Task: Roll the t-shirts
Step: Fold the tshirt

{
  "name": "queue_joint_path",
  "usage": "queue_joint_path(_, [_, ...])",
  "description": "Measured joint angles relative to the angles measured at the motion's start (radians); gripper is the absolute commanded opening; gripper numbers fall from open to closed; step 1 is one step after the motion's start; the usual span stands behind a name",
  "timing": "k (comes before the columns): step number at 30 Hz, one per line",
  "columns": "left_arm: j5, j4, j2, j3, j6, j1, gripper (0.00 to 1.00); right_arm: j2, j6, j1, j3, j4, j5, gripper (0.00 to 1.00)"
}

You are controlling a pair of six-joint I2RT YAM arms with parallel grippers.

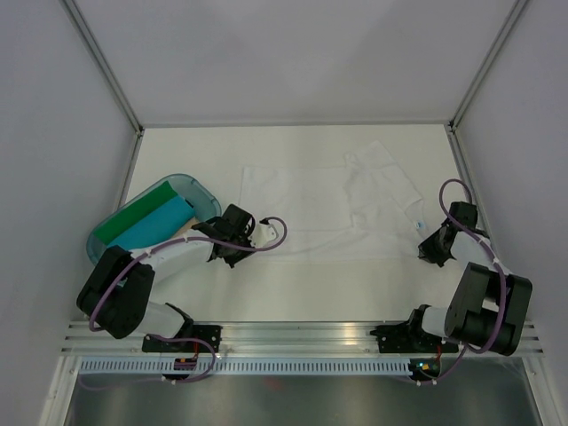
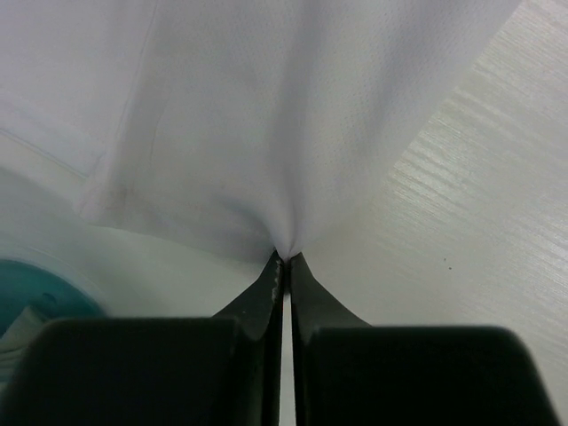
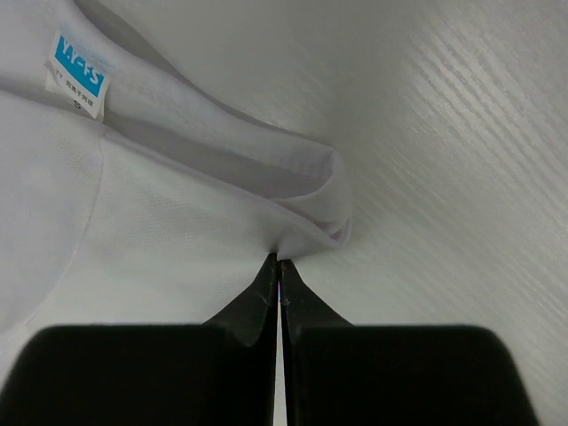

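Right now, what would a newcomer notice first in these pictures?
A white t-shirt lies flat across the middle of the table. The left claw pinches its left end and the right claw pinches its right end, beside the blue label. At far left, a teal tub holds a green roll and a turquoise roll.

The white t-shirt (image 2: 266, 115) is matt, finely dimpled cloth (table (image 2: 479, 177) looks faintly wood-grained), tub (image 1: 202, 192) seemingly translucent plastic.

The t-shirt (image 1: 311, 209) lies spread on the table (image 1: 337, 284), with the tub (image 1: 207, 197) holding rolls (image 1: 146, 222) at its left.
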Motion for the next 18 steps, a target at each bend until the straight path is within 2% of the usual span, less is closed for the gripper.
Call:
queue_joint_path(6, [0.03,-0.005,-0.037,-0.019,0.007,0.0,0.02,-0.107,-0.011,-0.051,-0.013,-0.047,-0.031,0.0])
queue_joint_path(14, [0.119,-0.146,-0.168,-0.039,0.06,0.0,0.02,-0.319,0.008,-0.058,-0.009,-0.169,-0.063,0.0])
queue_joint_path(18, [0.158,-0.228,-0.204,-0.039,0.084,0.0,0.02,-0.354,0.01,-0.058,0.022,-0.245,-0.073,0.0])
